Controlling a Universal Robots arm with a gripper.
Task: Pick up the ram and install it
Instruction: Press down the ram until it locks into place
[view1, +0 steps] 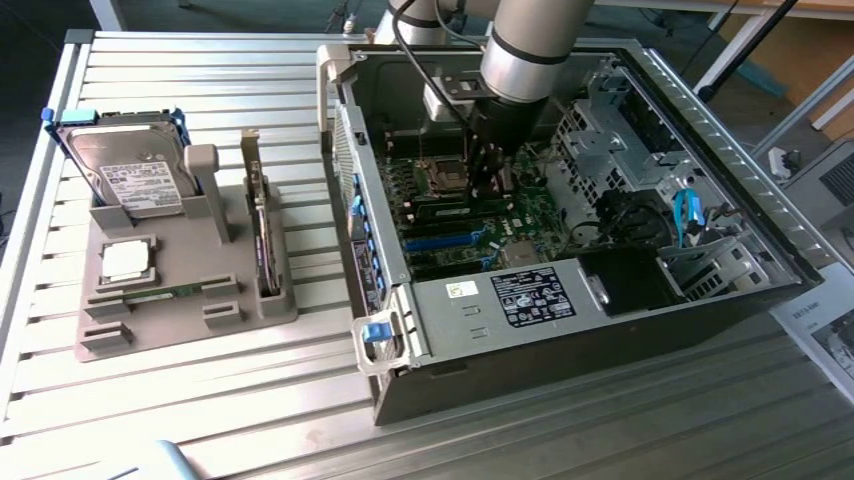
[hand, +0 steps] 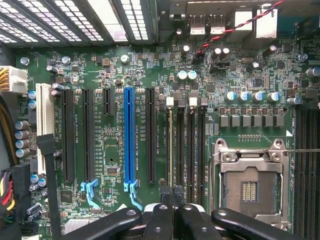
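The ram (hand: 170, 150) is a thin green stick seen edge-on. It stands in the memory slot closest to the long black expansion slots on the motherboard (hand: 115, 75). My gripper (hand: 172, 200) is shut, its black fingertips right at one end of that stick. Whether they clamp it or only rest on it I cannot tell. In the exterior view the gripper (view1: 489, 180) reaches down inside the open computer case (view1: 534, 300), just over the memory slots beside the processor socket (view1: 445, 178).
Three more memory slots (hand: 192, 150) lie beside the ram, then the open processor socket (hand: 248, 187). On the exterior view's left a grey holder (view1: 174, 300) carries a hard drive (view1: 134, 180), a square silver chip (view1: 124, 260) and a thin green stick (view1: 167, 292). Cables (view1: 687, 215) crowd the case's right side.
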